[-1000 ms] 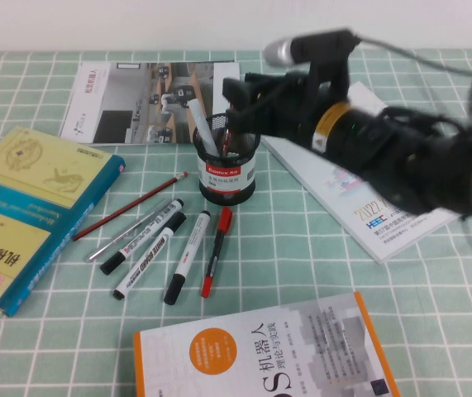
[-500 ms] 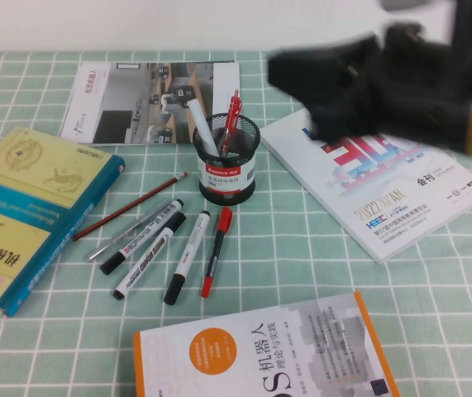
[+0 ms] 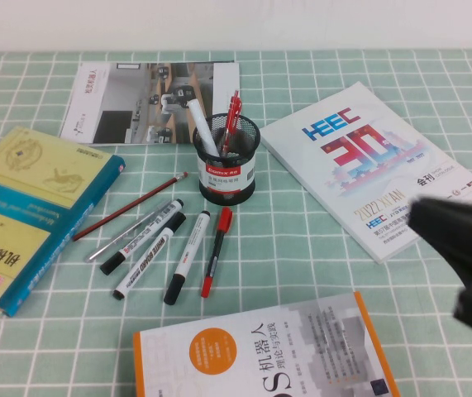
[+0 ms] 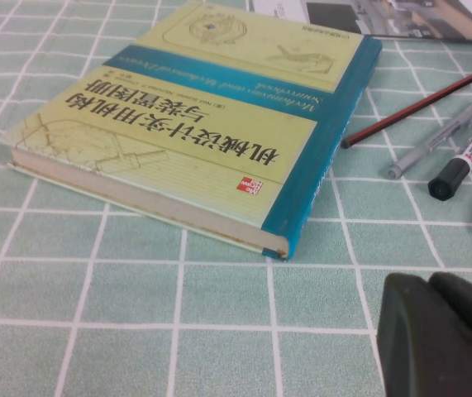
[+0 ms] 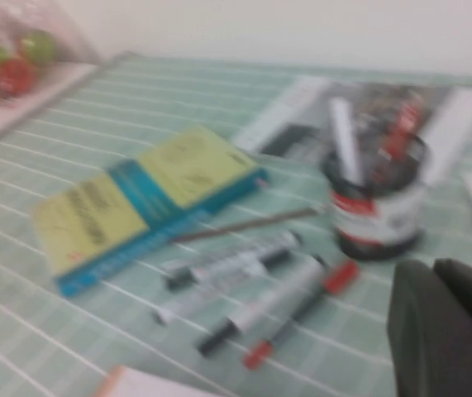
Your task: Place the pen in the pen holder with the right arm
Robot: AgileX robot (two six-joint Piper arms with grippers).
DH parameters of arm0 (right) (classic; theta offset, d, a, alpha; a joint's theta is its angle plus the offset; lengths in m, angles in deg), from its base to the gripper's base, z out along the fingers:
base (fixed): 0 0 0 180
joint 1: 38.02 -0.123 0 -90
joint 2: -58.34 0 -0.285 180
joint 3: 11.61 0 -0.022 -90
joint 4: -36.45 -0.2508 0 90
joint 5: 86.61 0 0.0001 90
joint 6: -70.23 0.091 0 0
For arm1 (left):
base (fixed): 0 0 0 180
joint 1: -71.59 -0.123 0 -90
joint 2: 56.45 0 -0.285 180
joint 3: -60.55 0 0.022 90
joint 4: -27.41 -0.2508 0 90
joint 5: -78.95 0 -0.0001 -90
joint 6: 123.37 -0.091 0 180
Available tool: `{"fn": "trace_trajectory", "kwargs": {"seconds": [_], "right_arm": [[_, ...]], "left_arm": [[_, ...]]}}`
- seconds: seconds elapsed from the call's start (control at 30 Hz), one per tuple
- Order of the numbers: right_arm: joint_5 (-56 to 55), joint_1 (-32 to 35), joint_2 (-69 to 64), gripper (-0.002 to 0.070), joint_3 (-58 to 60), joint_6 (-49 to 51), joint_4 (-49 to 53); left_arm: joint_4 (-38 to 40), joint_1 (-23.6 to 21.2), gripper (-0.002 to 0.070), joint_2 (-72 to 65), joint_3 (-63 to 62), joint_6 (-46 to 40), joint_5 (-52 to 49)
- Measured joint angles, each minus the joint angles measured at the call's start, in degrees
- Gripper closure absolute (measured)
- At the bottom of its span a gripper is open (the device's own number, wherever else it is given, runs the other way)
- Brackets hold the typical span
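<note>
Already, the slim white pen [image 3: 200, 126] stands tilted inside the small round black wire-mesh pen holder [image 3: 228, 162], leaning on its rim beside a red pen [image 3: 232, 117] — the placement looks done. Clenched and empty, the right gripper [image 3: 464, 248] sits well apart at the table's right edge; the left gripper [image 4: 442, 335] — also shut and empty — sits low near a yellow-and-teal book [image 4: 211, 124].
</note>
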Motion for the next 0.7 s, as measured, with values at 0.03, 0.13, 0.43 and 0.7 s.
{"fn": "trace_trajectory", "kwargs": {"seconds": [0.03, 0.13, 0.43, 0.7], "right_arm": [[1.14, 0.0, 1.02, 0.0695, 1.69, 0.0, 0.0], [5.49, 0.0, 2.85, 0.0695, 5.89, 0.0, -0.23], [11.37, 8.54, 13.6, 0.0695, 17.28, 0.0, -0.62], [13.6, 21.23, 32.39, 0.0695, 27.36, 0.0, -0.84]], "left_arm": [[0.0, 0.0, 0.0681, 0.0, 0.0, 0.0, 0.0], [0.0, 0.0, 0.0681, 0.0, 0.0, 0.0, 0.0], [0.0, 0.0, 0.0681, 0.0, 0.0, 0.0, 0.0], [0.0, 0.0, 0.0681, 0.0, 0.0, 0.0, 0.0]]}}
